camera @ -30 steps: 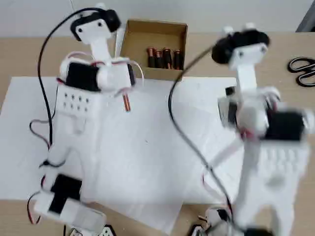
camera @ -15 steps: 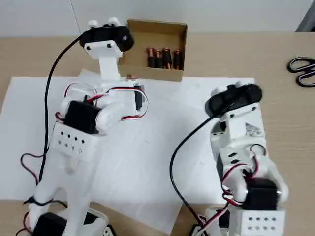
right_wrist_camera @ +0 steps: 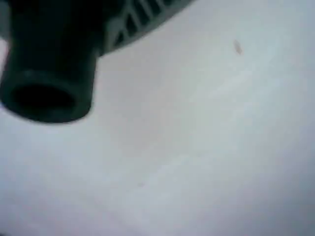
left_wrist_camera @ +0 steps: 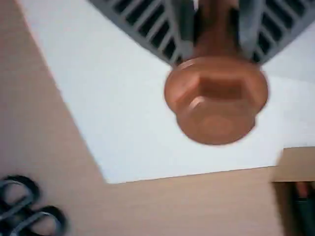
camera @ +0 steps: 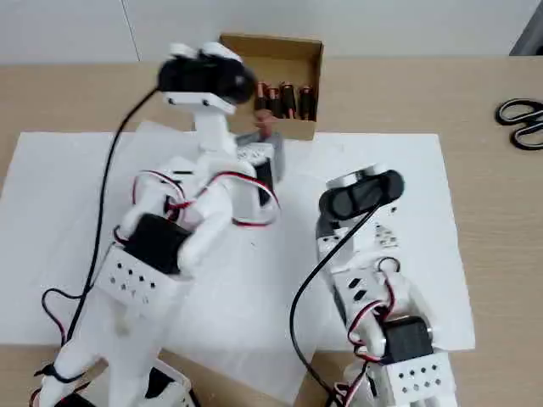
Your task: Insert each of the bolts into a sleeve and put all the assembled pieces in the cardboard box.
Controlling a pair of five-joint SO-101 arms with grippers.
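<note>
The cardboard box (camera: 293, 61) holds perhaps 4 assembled pieces (camera: 285, 100).

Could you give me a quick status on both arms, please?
Left gripper shut on copper bolt, near cardboard box. Right gripper shut on black sleeve, above white paper. Bolt and sleeve apart. No obstruction seen.

The bolt (left_wrist_camera: 215, 101) is copper-brown, the sleeve (right_wrist_camera: 49, 73) black, the left gripper (left_wrist_camera: 215, 32) grey with slatted ribs; white paper (camera: 280, 271), tan table (camera: 492, 220), brown cardboard box (camera: 276, 49), black scissors (camera: 528, 119)
</note>
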